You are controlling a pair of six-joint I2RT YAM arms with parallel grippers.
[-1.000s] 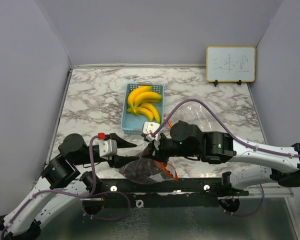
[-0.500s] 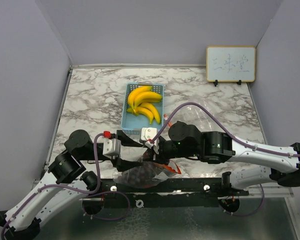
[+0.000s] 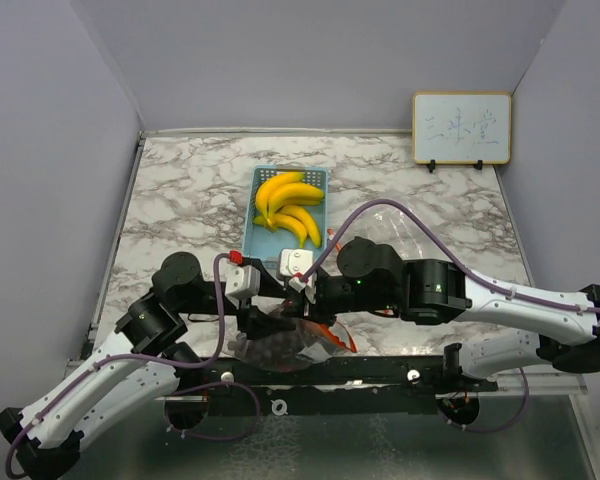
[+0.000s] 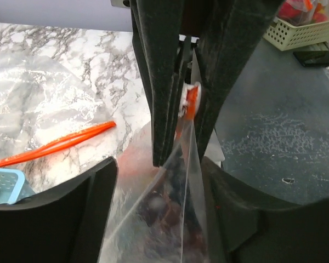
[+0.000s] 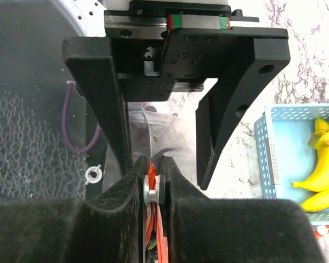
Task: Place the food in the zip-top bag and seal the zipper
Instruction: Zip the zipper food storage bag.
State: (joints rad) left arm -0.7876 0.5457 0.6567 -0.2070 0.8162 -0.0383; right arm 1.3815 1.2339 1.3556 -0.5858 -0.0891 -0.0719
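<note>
Pinched in right tool [image 5: 153, 181]: zipper [image 5: 156, 216] of zip-top bag [image 4: 178, 170]. left tool [image 4: 160, 211] spread wide, straddling bag. One banana bunch [image 3: 288, 208] in basket [image 3: 252, 238] beyond tools; one grape cluster [image 3: 275, 346] inside bag.

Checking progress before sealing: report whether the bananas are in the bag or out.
Out: the bananas lie in the blue basket, apart from the zip-top bag.

Lab: walled marble tabletop [image 3: 180, 190], whiteboard [image 3: 461, 128]
</note>
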